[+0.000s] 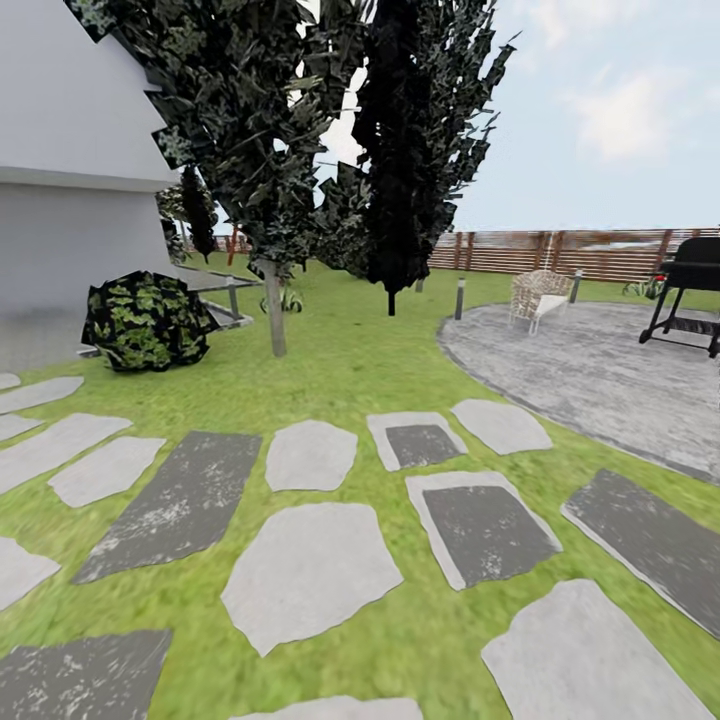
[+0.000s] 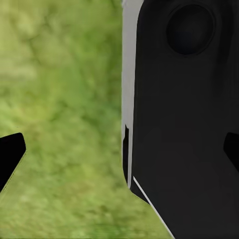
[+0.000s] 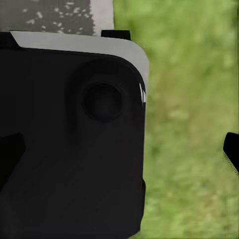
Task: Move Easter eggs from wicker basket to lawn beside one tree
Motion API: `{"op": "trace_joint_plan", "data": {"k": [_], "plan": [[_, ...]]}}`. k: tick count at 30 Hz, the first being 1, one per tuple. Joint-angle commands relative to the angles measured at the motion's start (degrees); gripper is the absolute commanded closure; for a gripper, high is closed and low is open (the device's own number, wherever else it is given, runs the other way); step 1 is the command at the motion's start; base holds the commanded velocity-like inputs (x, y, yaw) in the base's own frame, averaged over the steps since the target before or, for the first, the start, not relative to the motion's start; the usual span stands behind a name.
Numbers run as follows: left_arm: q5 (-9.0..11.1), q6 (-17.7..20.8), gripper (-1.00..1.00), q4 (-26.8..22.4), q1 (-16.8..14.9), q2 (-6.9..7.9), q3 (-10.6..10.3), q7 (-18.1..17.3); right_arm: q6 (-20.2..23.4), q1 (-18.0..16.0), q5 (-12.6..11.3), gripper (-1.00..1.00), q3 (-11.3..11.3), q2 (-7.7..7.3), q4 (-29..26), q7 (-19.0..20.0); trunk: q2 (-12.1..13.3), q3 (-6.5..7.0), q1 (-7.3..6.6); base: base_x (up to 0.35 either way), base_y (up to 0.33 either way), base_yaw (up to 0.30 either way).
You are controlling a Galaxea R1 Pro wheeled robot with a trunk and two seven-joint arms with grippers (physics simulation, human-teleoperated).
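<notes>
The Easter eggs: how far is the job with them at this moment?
Nothing looks done yet. In hand: the robot seems to be on its way, facing lawn, stepping stones and a thin-trunked tree. The left fingers and right fingers stand apart over grass, holding nothing. Left: finding the wicker basket, then taking all three eggs to one tree.

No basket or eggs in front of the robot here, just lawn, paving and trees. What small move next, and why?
Probably turn the base to scan for the basket: ahead lie only lawn, paving stones, a thin-trunked tree, a patio and a grill, and both wrist views look down on grass.
</notes>
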Motion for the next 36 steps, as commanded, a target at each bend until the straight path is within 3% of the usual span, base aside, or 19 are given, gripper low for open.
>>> {"op": "trace_joint_plan", "data": {"k": [1, 36], "plan": [[0.0, 0.0, -1.00, -0.1, 0.0, 0.00, 0.0, 0.0, 0.0, 0.0, 0.0, -1.00, 0.0, -0.01, 0.0, 0.0, 0.0, -0.04, 0.04, 0.335, 0.029, -0.020], [0.0, 0.0, -1.00, -0.1, 0.0, 0.00, 0.0, 0.0, 0.0, 0.0, 0.1, -1.00, 0.0, 0.07, 0.0, -0.1, 0.0, -0.04, 0.04, 0.335, 0.007, -0.019]]}}
